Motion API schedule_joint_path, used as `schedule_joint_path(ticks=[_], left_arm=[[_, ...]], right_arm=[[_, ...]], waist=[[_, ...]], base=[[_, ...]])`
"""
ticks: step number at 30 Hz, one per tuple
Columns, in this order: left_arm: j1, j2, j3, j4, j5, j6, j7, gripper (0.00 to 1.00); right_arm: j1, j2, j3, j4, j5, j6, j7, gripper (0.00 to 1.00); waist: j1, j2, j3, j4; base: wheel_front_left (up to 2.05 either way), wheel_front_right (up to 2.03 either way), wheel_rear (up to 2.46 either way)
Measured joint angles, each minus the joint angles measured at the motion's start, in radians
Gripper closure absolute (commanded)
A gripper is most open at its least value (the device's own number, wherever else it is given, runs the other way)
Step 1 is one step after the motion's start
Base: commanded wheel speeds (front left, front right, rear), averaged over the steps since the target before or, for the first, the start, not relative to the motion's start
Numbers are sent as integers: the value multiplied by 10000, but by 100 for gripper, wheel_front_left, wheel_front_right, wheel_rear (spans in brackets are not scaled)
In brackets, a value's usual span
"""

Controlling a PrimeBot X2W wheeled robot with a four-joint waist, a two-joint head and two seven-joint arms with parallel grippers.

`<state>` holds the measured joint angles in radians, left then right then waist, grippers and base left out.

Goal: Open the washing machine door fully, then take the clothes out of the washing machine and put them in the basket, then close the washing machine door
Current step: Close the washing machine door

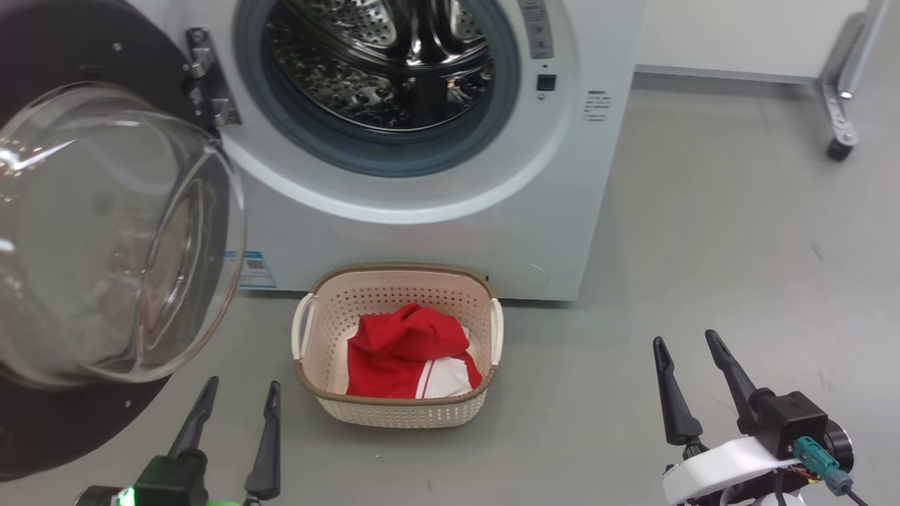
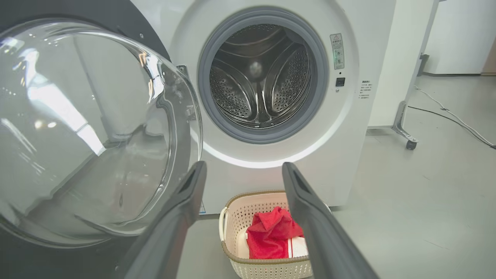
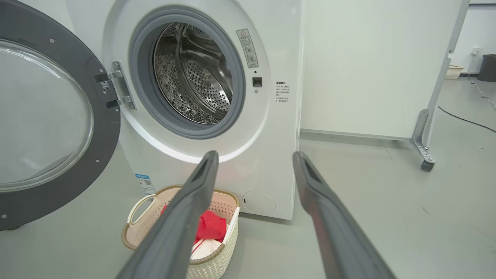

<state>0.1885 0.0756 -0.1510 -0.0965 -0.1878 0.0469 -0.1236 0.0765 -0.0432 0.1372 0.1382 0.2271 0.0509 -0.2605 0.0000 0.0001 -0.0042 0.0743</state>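
Grey smooth floor [image 1: 703, 246] runs under everything, and a white partition panel [image 3: 368, 66] on a metal wheeled foot [image 1: 838, 149] stands to the right of the machine. Against that stands the washing machine [image 1: 436, 232], big and white, its grey rubber-rimmed round opening facing the robot. The washing machine door [image 1: 105, 232] is swung wide on its hinge at the left side of the opening, with its black ring and bulging clear glass bowl turned toward the robot's left arm. Through the opening the steel drum [image 1: 394, 63] shows its shiny perforated walls and ribs. On the floor just in front of the machine, below the opening, sits the basket [image 1: 401, 269], cream with a brown woven-look rim and a handle at each side. Inside it lie the clothes [image 1: 408, 351], a crumpled red heap with a white panel at the lower right. The left gripper [image 1: 243, 382] hangs low at the left, beside the door's lower edge, its fingers spread apart and holding nothing. The right gripper [image 1: 684, 337] hangs at the lower right, well apart from the basket, its fingers likewise spread wide with nothing between them. A blue sticker [image 1: 254, 269] sits low on the machine's front, left of the basket.
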Motion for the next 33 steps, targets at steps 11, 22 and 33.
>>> schedule_joint_path(ticks=[11, 22, 33], left_arm=[[34, -8, 577, -104, 0, 307, -42, 0], [265, -27, 485, -113, -31, 376, -35, 0], [272, -33, 491, -146, -142, 359, -10, 0]], right_arm=[[-21, 4, 518, 148, -98, 205, 0, 0], [-24, 4, 614, 297, -92, 274, 0, 0], [-22, 19, 840, 311, -79, 272, 0, 0]], waist=[[0, 0, -10, 1415], [0, 0, -109, 2900], [0, 0, -147, 4134]], base=[[0, 0, 0], [0, 0, 0], [0, 0, 0]])
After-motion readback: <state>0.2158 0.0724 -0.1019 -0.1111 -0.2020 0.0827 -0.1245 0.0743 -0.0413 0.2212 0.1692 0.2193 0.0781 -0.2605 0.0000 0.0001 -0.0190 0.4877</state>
